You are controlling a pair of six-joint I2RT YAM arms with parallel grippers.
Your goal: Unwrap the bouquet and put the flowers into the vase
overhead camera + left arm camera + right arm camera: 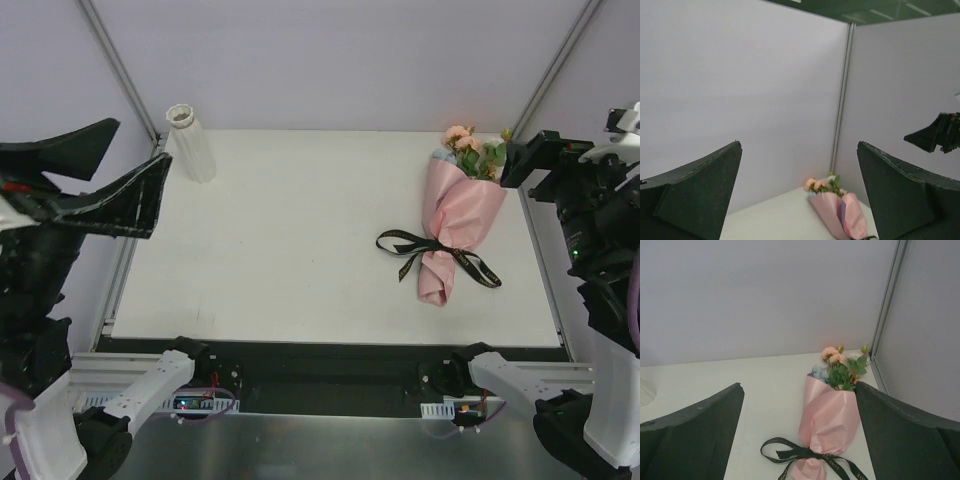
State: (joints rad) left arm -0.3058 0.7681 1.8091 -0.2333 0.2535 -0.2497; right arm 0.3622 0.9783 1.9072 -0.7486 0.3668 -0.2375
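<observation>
The bouquet [458,222] lies on its side at the right of the white table [290,250], wrapped in pink paper, its narrow end pointing toward me. A black ribbon [432,251] with gold lettering is tied round that end. The flowers [476,153], peach, pale blue and green, stick out of the far end. At the far left corner the white ribbed vase [190,142] stands upright. My left gripper [143,140] hangs open above the table's left edge, near the vase. High at the right edge, my right gripper [799,390] is open above the bouquet [830,415], holding nothing.
Grey walls with metal posts [118,65] close off the back and sides. A black rail [330,355] runs along the table's near edge, with both arm bases behind it. The right arm's tip [935,134] shows in the left wrist view.
</observation>
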